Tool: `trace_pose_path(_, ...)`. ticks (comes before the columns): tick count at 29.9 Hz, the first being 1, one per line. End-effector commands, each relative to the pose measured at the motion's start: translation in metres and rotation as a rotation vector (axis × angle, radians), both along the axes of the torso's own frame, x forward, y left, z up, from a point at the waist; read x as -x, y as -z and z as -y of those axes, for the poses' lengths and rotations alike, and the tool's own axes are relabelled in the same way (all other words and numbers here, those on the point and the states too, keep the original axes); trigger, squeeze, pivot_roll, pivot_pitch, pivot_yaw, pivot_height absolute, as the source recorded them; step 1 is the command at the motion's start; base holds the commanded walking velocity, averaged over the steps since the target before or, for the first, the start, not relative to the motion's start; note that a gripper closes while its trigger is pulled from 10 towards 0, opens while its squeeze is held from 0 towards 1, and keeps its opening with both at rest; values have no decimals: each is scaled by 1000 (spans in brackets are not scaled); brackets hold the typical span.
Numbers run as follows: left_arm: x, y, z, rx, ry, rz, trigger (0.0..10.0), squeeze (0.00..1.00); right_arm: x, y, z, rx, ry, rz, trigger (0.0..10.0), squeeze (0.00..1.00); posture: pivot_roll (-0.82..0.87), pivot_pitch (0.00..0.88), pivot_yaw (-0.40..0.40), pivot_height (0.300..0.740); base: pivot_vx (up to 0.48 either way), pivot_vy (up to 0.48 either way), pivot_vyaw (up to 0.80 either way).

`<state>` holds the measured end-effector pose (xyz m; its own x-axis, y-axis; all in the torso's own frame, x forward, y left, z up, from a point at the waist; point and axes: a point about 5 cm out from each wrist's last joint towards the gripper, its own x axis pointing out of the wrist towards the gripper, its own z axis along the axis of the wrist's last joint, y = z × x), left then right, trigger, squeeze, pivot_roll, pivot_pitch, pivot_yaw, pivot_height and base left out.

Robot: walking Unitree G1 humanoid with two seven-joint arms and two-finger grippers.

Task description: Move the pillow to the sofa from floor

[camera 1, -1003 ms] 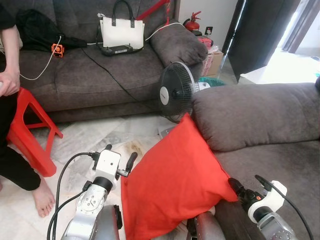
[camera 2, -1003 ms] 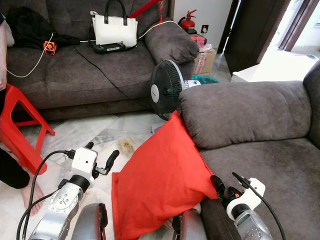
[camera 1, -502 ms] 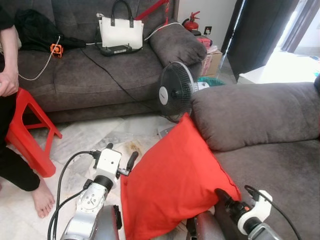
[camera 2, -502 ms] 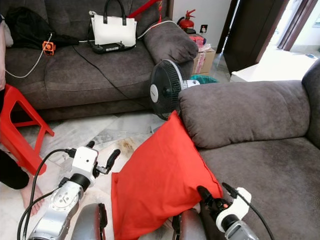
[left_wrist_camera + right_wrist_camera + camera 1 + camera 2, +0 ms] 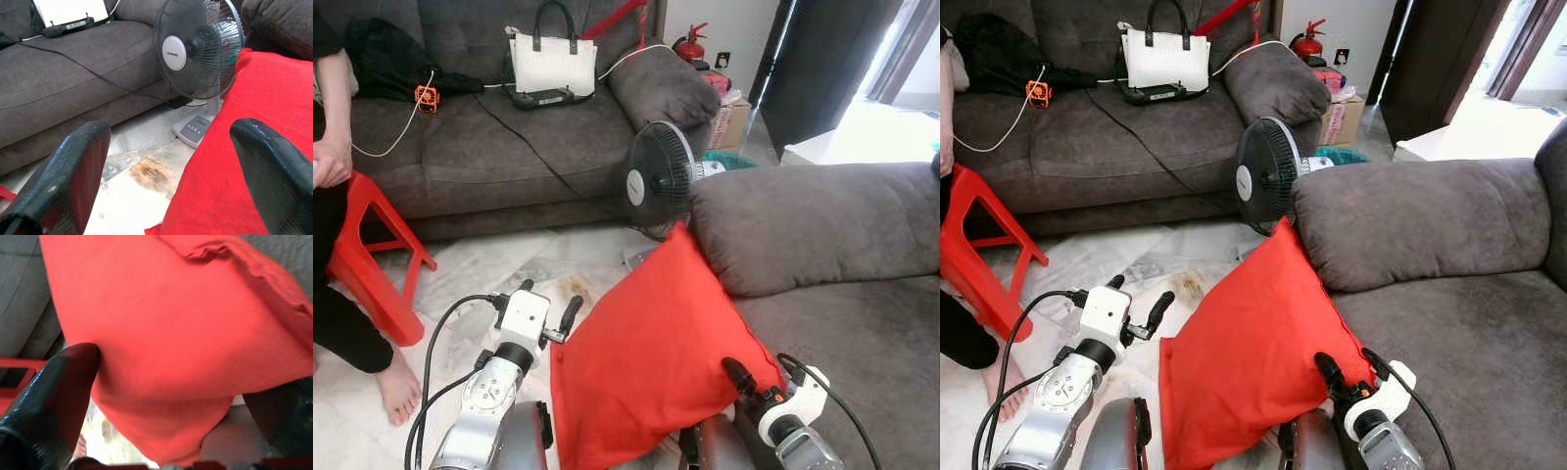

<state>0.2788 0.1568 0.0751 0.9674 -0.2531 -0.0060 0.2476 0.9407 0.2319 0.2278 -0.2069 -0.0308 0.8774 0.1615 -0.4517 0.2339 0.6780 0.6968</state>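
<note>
Wrist cams tell me more than the head cam right now. On my right wrist feed the right gripper (image 5: 161, 377) is spread wide with the red pillow (image 5: 166, 318) bulging between its fingers, one finger (image 5: 58, 382) pressed into the fabric. From the head I just see that gripper (image 5: 1327, 377) at the pillow's lower corner. The pillow (image 5: 656, 343) stands tilted, bottom on the floor, top corner leaning against the near sofa (image 5: 822, 225) armrest. My left gripper (image 5: 548, 311) sits just beside the pillow's left edge, spread wide, holding nothing. Left wrist cam also shows the fan (image 5: 198, 49) behind the pillow and the far sofa (image 5: 73, 73).
</note>
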Motion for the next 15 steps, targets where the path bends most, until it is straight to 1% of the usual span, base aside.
trace_pose_path(1,-1,0,0,-9,1,1,10000,0,-1,0,3,9,32,4,10000,0,129,0,-82,538,0,0,0)
trace_pose_path(3,-1,0,0,-10,2,2,10000,0,-3,1,3,42,35,9,10000,0,129,0,-82,538,0,0,0)
trace_pose_path(5,-1,-1,0,-10,2,4,10000,0,-6,1,4,44,72,10,10000,0,132,0,-78,538,0,0,0)
trace_pose_path(7,-1,-1,0,-10,2,4,10000,0,-8,1,4,36,96,9,10000,0,132,0,-76,538,0,0,0)
trace_pose_path(8,-1,-1,0,-10,3,5,10000,0,-10,0,2,10,100,19,10000,0,133,0,-75,538,0,0,0)
trace_pose_path(13,-2,-2,1,-11,9,5,10000,0,-14,-1,-11,-4,39,38,10000,0,128,0,-70,538,0,0,0)
trace_pose_path(15,-3,-2,3,-10,13,7,10000,0,-15,0,-14,-10,34,50,10000,0,129,0,-67,538,0,0,0)
